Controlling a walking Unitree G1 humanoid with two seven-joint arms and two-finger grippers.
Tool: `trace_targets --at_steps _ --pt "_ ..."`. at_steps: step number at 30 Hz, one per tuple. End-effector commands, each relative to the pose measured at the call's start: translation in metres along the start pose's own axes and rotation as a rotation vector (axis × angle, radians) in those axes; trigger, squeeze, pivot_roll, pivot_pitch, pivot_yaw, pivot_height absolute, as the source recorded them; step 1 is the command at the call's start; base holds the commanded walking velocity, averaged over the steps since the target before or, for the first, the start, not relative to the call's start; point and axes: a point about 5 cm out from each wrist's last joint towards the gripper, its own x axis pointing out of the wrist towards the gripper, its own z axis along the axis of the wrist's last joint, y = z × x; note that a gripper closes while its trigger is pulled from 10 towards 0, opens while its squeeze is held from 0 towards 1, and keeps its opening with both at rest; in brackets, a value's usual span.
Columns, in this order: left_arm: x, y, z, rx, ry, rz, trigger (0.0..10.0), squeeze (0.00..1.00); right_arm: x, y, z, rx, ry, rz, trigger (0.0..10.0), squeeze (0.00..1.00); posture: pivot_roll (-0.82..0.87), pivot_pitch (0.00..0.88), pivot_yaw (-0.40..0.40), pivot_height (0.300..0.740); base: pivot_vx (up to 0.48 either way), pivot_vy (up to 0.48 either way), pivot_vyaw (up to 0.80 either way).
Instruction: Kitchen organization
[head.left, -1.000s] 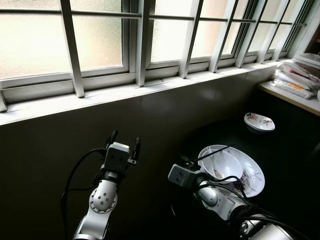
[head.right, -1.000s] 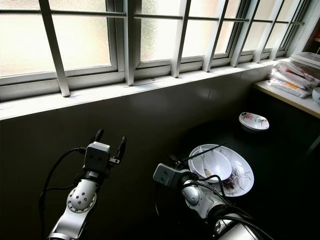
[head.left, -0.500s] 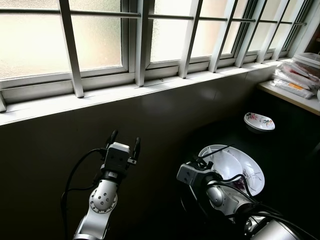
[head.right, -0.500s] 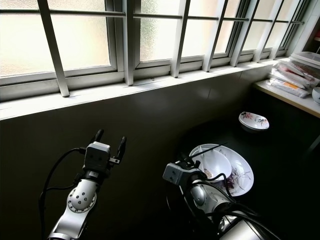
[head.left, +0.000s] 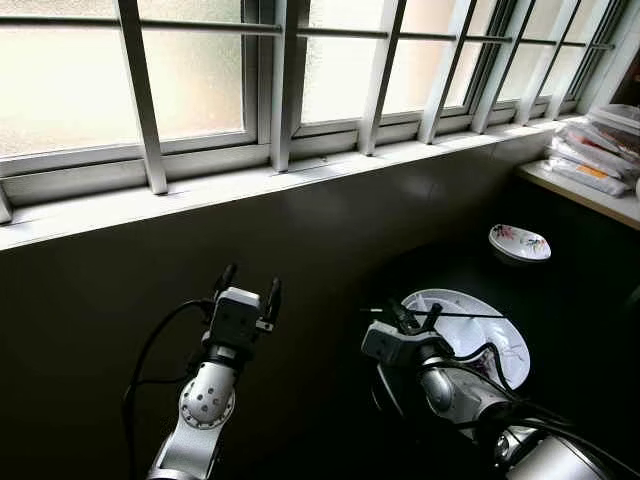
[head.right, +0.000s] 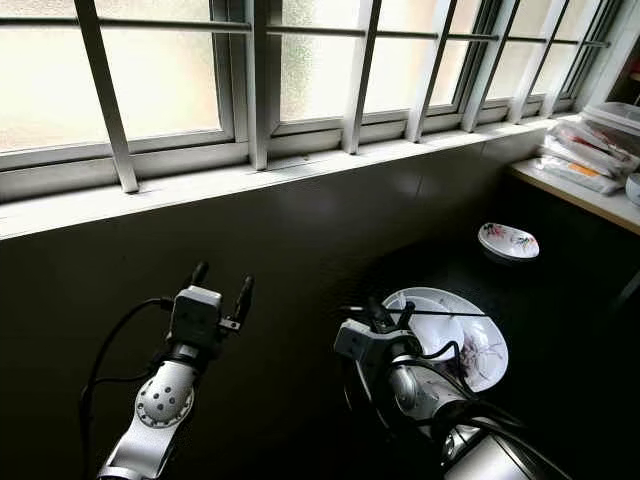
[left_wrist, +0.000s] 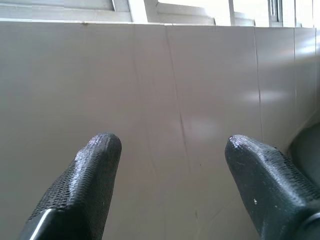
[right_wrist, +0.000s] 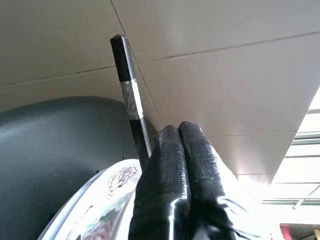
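We see the right gripper (right_wrist: 179, 150) pinching a thin black chopstick (right_wrist: 127, 95), probably one, above the white floral plate (head.left: 500, 335). Left gripper (left_wrist: 175, 165) fingers spread before the smooth tiled wall (left_wrist: 200, 75); small patterned dish (head.left: 519, 242) well apart.

Dark tiled wall (head.left: 330, 230) rises straight ahead under the window sill (head.left: 250, 185), blocking forward reach. Stacked plates (head.left: 495, 335) crowd the right gripper (head.left: 412, 318). Small dish (head.left: 519, 242) beyond, open dark surface between. Packets (head.left: 590, 160) fill the counter (head.left: 575, 192) corner.

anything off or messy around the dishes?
Nothing obvious. The large plate carries a dark floral print under the white bowl. The right end effector holds a black chopstick level over the bowl.
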Motion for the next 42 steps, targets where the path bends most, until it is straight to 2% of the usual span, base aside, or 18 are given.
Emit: trace_targets --at_steps 1,4,17,18,19,25,30,32,34,37,42 --pt "0.003 -0.006 0.002 -0.001 -0.012 -0.024 10.0 0.00 -0.004 0.000 -0.010 -0.014 0.033 -0.002 0.0 0.00 0.13 0.000 -0.103 0.740 0.000 0.000 0.00" --pt "0.002 -0.007 0.001 -0.001 -0.006 -0.028 10.0 0.00 -0.004 -0.001 -0.014 0.005 0.058 -0.007 0.0 0.00 0.12 0.000 -0.104 0.740 0.000 0.000 0.00" --pt "0.001 -0.005 0.001 0.002 -0.009 -0.022 10.0 0.00 0.000 -0.009 -0.005 0.030 0.012 -0.104 0.0 0.00 0.13 0.000 -0.105 0.740 0.000 0.000 0.00" --pt "0.001 -0.005 0.001 0.003 -0.008 -0.023 10.0 0.00 0.000 -0.009 -0.002 0.079 0.003 -0.103 10.0 0.04 0.13 0.000 -0.105 0.740 0.000 0.000 0.00" --pt "0.000 -0.005 0.001 0.003 -0.007 -0.024 10.0 0.00 0.000 -0.010 0.001 0.129 -0.021 -0.106 10.0 1.00 0.13 0.000 -0.105 0.740 0.000 0.000 0.00" --pt "0.000 -0.004 0.000 0.007 -0.006 -0.027 10.0 0.00 0.001 -0.006 0.003 0.189 -0.025 -0.004 10.0 1.00 0.13 0.000 -0.102 0.740 0.000 0.000 0.00" --pt "0.000 -0.003 0.001 0.011 -0.007 -0.025 10.0 0.00 0.005 -0.016 0.000 0.200 -0.017 -0.023 10.0 1.00 0.13 0.000 -0.103 0.740 0.000 0.000 0.00" --pt "0.000 -0.003 0.000 0.012 -0.005 -0.024 10.0 0.00 0.007 -0.022 -0.004 0.182 0.005 -0.046 10.0 1.00 0.13 0.000 -0.103 0.740 0.000 0.000 0.00" --pt "-0.001 -0.003 -0.001 0.014 -0.001 -0.025 10.0 0.00 0.007 -0.022 -0.020 0.075 0.119 0.029 10.0 1.00 0.13 0.000 -0.104 0.740 0.000 0.000 0.00" --pt "-0.002 -0.003 -0.001 0.011 0.002 -0.024 10.0 0.00 0.007 -0.025 -0.023 0.129 0.137 0.014 10.0 1.00 0.12 0.000 -0.102 0.740 0.000 0.000 0.00" --pt "0.000 -0.007 -0.001 0.007 0.000 -0.033 10.0 0.00 0.008 -0.031 -0.023 0.140 0.129 -0.001 10.0 1.00 0.11 0.000 -0.096 0.740 0.000 0.000 0.00"
